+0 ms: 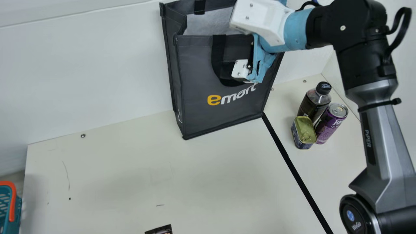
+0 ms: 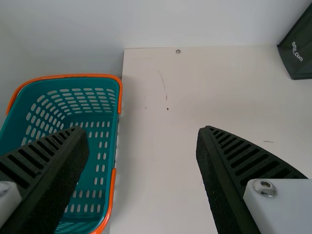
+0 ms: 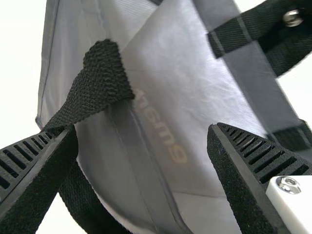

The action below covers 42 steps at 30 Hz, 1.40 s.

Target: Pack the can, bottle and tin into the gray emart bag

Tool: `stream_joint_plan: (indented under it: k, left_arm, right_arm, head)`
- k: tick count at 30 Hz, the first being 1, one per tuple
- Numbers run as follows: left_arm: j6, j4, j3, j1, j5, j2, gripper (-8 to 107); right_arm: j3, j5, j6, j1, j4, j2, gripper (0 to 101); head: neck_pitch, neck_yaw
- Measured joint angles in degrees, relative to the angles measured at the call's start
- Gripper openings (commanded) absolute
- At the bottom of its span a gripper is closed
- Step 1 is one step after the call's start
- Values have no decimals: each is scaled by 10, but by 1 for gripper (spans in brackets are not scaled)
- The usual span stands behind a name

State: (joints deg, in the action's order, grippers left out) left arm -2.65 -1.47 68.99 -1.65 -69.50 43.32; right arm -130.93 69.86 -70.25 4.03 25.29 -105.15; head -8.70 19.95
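Observation:
At the bag's front handle is my right gripper (image 1: 241, 69), its fingertips hard to make out there. The gray emart bag (image 1: 201, 94) stands upright by the back wall, its top gaping. In the right wrist view, my right gripper (image 3: 142, 134) is open over the bag's pale lining (image 3: 185, 92), and the black handle strap (image 3: 100, 87) runs by one finger. Right of the bag, the bottle (image 1: 308, 105), purple can (image 1: 330, 123) and gold-lidded tin (image 1: 305, 131) stand close together. My left gripper (image 2: 143, 131) is open with nothing between its fingers.
A teal basket with orange handles (image 1: 8, 208) is beside the table's left edge. Black tape (image 1: 292, 167) crosses the table (image 1: 130, 175) right of the bag. A small dark printed item (image 1: 159, 230) lies at the main view's bottom edge.

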Motion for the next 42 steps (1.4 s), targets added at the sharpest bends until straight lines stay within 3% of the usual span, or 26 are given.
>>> stream_joint_plan:
  k: [3,17,29,42]
  left_arm:
    - [0,0,0,0,0,0,90]
    - [0,0,0,0,0,0,90]
    - [0,0,0,0,0,0,90]
    - [0,0,0,0,0,0,90]
  right_arm:
    - [2,0,-9,-2,0,-7,91]
    - [17,-1,-33,-1,10,-21,0]
    - [32,2,-36,1,14,2,0]
    - [64,1,-6,-15,-2,64,0]
  head:
    - [0,-1]
    - [0,0]
    - [0,0]
    - [0,0]
